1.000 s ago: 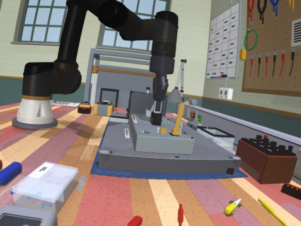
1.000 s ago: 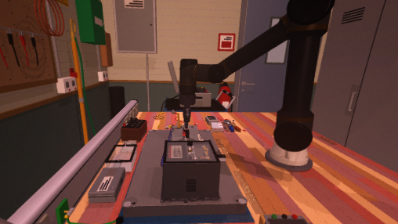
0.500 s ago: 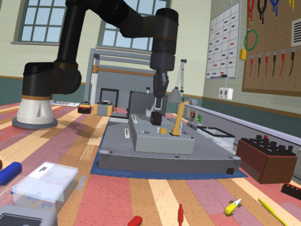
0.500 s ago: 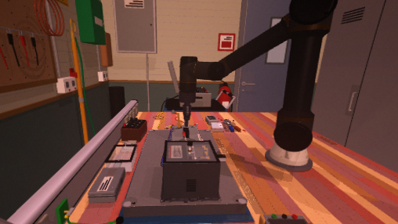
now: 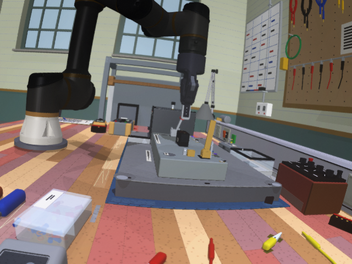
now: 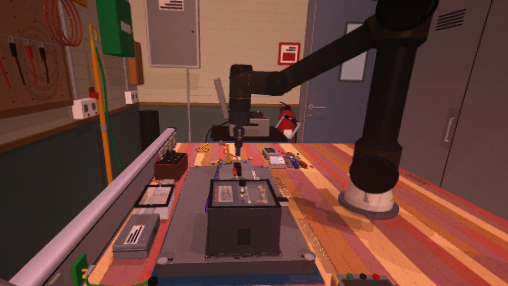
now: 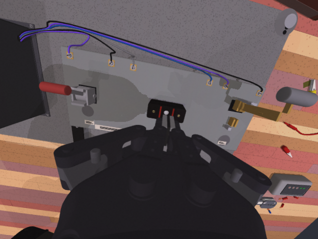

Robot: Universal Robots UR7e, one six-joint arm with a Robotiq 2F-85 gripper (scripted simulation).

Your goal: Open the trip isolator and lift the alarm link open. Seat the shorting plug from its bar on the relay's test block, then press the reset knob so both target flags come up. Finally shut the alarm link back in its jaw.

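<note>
The relay's face is hidden in the wrist camera; only the edge of its dark case [image 7: 18, 74] shows at the left. The black shorting plug [image 7: 166, 112], with two red stripes and a white dot, sits mid-panel on the grey sloped block [image 5: 182, 138]. My gripper [image 7: 166, 120] hangs just above the plug, closed and empty [image 5: 186, 113]. The red-handled trip isolator [image 7: 55, 88] is tilted up at the relay end [image 5: 179, 122]. The brass alarm link [image 7: 259, 111] stands raised out of its jaw [image 7: 232, 122], upright in the side camera [image 5: 209, 139].
The grey base plate's raised edge [image 5: 196, 190] surrounds the block. A brown terminal box [image 5: 311, 186] sits right of it. A clear plastic box [image 5: 54, 213], blue roller [image 5: 11, 200] and loose red and yellow probes [image 5: 271, 241] lie in front. A rail [image 6: 95, 210] runs along the wall side.
</note>
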